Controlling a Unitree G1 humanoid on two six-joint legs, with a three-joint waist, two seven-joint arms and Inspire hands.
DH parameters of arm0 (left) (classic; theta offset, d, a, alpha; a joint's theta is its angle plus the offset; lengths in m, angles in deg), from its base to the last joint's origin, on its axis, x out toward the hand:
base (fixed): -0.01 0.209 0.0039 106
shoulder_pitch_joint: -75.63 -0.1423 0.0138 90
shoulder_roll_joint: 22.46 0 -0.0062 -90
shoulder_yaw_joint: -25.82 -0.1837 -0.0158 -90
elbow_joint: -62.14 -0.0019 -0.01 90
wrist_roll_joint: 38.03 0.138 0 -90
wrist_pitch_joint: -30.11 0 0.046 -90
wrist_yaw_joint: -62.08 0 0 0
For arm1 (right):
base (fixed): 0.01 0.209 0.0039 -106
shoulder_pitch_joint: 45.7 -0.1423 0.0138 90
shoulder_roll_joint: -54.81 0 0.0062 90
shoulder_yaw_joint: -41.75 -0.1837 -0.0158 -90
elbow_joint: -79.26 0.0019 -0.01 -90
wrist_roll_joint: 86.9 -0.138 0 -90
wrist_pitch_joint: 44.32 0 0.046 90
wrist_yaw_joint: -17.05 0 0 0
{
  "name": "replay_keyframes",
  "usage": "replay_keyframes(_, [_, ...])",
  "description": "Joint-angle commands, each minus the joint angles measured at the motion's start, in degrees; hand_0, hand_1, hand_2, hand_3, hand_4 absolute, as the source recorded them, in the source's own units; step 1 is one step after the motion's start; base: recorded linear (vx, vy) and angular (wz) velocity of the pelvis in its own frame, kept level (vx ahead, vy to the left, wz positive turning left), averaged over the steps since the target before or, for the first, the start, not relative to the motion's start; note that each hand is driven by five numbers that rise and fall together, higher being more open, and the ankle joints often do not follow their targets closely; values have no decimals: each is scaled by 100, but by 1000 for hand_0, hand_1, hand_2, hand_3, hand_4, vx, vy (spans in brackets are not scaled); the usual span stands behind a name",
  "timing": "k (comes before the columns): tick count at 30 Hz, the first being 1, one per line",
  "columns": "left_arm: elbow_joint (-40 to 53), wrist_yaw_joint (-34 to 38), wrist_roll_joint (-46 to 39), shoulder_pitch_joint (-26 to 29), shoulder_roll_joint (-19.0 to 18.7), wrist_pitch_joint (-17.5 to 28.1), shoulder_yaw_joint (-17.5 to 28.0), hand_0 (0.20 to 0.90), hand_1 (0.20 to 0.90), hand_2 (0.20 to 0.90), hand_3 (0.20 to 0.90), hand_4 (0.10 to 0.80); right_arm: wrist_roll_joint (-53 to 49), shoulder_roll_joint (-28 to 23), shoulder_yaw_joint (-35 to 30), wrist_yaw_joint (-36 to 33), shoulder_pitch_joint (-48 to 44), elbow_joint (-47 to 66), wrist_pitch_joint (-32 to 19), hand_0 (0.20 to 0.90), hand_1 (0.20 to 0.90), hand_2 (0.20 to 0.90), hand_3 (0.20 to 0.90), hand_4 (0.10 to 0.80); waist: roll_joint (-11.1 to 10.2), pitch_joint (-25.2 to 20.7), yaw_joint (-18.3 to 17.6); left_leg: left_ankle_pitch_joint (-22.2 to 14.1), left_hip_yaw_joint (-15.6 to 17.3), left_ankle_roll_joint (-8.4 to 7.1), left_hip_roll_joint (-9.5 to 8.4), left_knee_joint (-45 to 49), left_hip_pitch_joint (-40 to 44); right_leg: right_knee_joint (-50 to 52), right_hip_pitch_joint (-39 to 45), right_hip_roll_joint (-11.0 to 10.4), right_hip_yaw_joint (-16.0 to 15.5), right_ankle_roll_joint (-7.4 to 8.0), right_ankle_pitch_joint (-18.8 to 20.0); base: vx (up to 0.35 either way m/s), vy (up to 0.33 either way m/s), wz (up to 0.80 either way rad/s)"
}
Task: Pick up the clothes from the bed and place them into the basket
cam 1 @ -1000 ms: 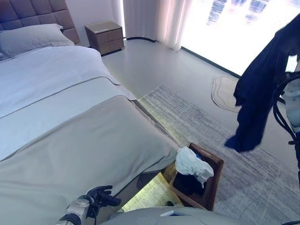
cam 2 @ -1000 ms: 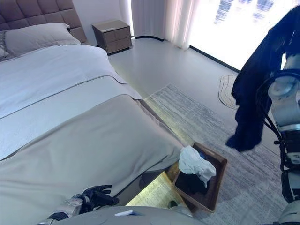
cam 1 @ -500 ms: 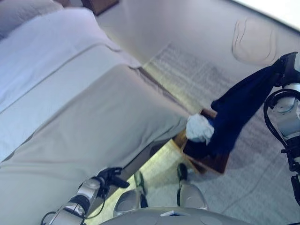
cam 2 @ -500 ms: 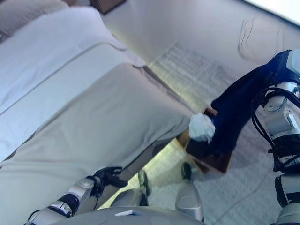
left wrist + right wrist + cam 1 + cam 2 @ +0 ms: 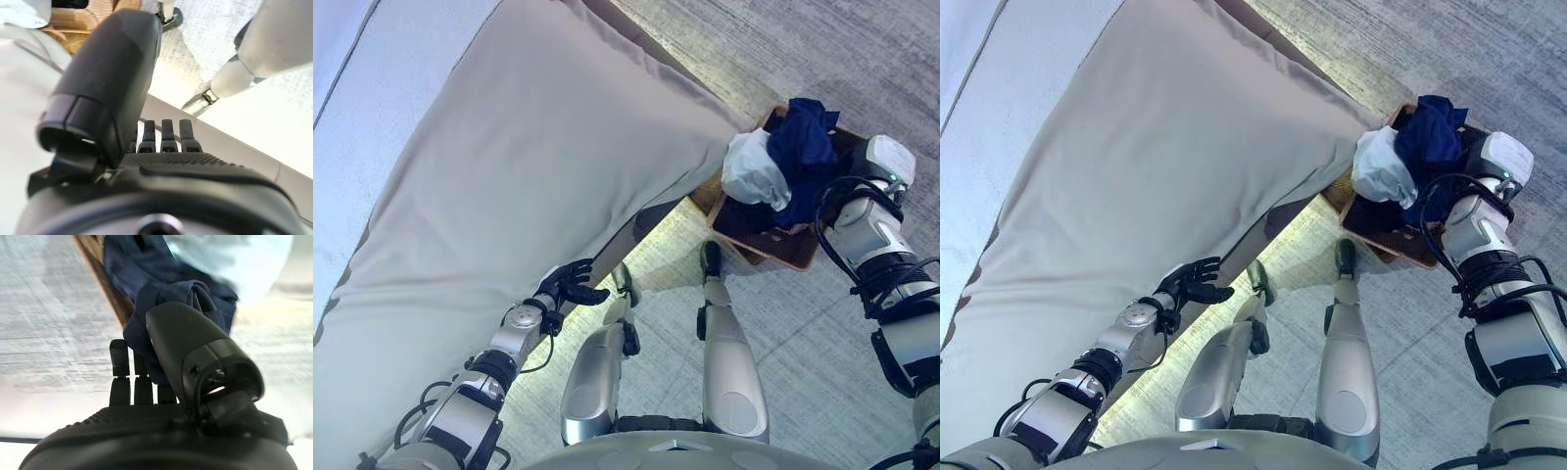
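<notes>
A brown basket [image 5: 793,257] stands on the floor by the bed's corner. It holds a white garment [image 5: 754,171] and a navy garment [image 5: 803,147], bunched on top. My right arm [image 5: 886,162] reaches down to the basket's right side. In the right wrist view my right hand [image 5: 120,382] has the navy garment [image 5: 146,279] pinched between thumb and fingers, over the basket. My left hand [image 5: 570,286] hangs open and empty beside the bed's edge, and its straight fingers [image 5: 166,132] show in the left wrist view.
The bed [image 5: 558,147] with a beige cover spans the left and middle. A grey rug [image 5: 862,49] lies under and beyond the basket. A lit strip of floor [image 5: 675,235] runs between bed and basket.
The camera has tilted down towards the floor. My right arm has lowered the navy garment from hanging above the basket into it, where it now lies bunched. The left hand stays by the bed.
</notes>
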Motion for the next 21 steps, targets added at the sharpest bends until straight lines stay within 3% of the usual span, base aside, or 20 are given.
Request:
replay_keyframes(1, [245, 54, -266, -113, -299, 176, -349, 900, 900, 900, 900, 800, 209, -569, 419, -432, -1341, -282, 139, 582, 582, 582, 529, 429, 343, 40, 96, -530, -765, -97, -326, 1004, -1003, 1126, -496, -59, -645, -230, -1173, 0, 0, 0])
replay_keyframes(2, [266, 59, -286, -101, -301, 193, -351, 900, 900, 900, 900, 800, 175, -562, 444, -463, -1428, -338, 167, 764, 764, 764, 741, 641, 374, 40, 121, -410, -737, -58, -321, 1032, -1167, 1118, -646, -63, -683, -272, -1020, 79, -7, 6])
replay_keyframes(3, [290, 70, -312, -146, -295, 202, -384, 900, 900, 900, 900, 800, 116, -541, 473, -486, -1481, -449, 184, 900, 900, 900, 900, 800, 394, 40, 134, -530, -778, -88, -353, 1058, -1117, 1226, -634, -81, -635, -236, -1198, -6, 7, 7])
replay_keyframes(9, [601, 99, -367, -342, -351, 196, -458, 900, 900, 900, 900, 800, -163, -496, 346, -664, -1493, -907, 144, 900, 900, 900, 900, 800, 530, 40, 256, -495, -826, -57, -380, 1124, -1397, 1624, -968, -96, -621, -314, -1392, 21, 10, 11])
replay_keyframes(14, [668, 39, -309, -527, -336, 68, -337, 900, 900, 900, 900, 800, -979, -475, -164, -825, -892, -620, -198, 900, 900, 900, 900, 800, 428, 40, 194, -503, -819, -81, -344, 999, -1078, 1512, -682, -46, -664, -341, -1394, 39, 85, 16])
replay_keyframes(16, [599, 39, -275, -586, -295, 48, -233, 900, 900, 900, 900, 800, -1392, -420, -525, -937, -423, -304, -440, 900, 900, 900, 900, 800, 330, 40, 129, -418, -737, -53, -281, 931, -928, 1314, -520, 5, -726, -384, -1181, -40, 129, 14])
replay_keyframes(21, [229, 11, -82, -742, -192, -53, 127, 900, 900, 900, 900, 800, -1962, 83, -1481, -1148, 1241, 697, -1083, 900, 900, 900, 900, 800, -122, -13, -113, -545, -577, -61, -167, 705, -71, 834, 350, 97, -711, -314, -1012, 57, 117, 6])
